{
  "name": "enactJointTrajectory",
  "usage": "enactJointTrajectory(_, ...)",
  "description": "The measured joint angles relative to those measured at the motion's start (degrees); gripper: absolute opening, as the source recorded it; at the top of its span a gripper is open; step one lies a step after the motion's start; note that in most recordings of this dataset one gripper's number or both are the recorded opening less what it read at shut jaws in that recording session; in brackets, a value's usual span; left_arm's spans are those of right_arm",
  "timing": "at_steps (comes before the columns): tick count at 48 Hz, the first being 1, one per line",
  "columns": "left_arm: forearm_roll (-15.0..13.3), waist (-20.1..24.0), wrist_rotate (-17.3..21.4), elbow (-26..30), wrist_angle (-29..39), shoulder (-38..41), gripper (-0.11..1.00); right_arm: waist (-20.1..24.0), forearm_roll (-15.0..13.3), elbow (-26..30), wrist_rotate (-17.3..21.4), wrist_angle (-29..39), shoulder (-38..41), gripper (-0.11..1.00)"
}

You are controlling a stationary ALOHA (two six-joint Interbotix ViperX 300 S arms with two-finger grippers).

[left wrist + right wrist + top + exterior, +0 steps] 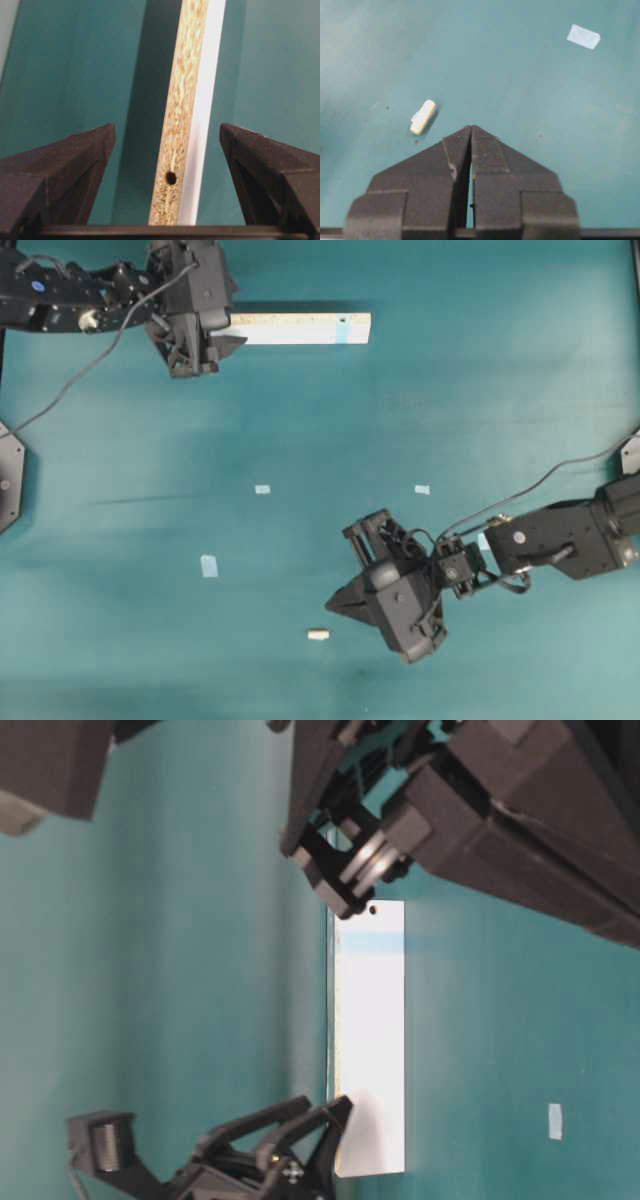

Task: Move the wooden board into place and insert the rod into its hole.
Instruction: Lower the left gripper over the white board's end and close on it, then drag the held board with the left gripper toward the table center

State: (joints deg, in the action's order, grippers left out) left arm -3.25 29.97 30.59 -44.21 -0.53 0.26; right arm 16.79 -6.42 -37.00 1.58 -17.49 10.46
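Lab bench; teal mat [300,420]; tape squares [209,565]

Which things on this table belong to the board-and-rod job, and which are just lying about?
Belong to the job:
- board, standing on edge at the far side, between the open left fingers
- rod, lying loose near the shut right gripper

Just lying about:
- blue tape squares scattered on the green table

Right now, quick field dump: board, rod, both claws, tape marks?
board: wooden board at top of the overhead view, standing on edge on the table, speckled edge with a hole facing the left wrist camera
rod: rod lying loose on the table
left claw: left claw open, straddling the board's end
right claw: right claw shut, empty, beside the rod
tape marks: tape squares scattered mid-table
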Motion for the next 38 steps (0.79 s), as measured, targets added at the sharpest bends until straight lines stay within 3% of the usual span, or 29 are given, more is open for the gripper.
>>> enactJointTrajectory(38,0.0,-1.3,0.0,1.3,-4.8,7.1,0.85,0.0,0.1,2.1,0.5,1.9,1.8,0.00)
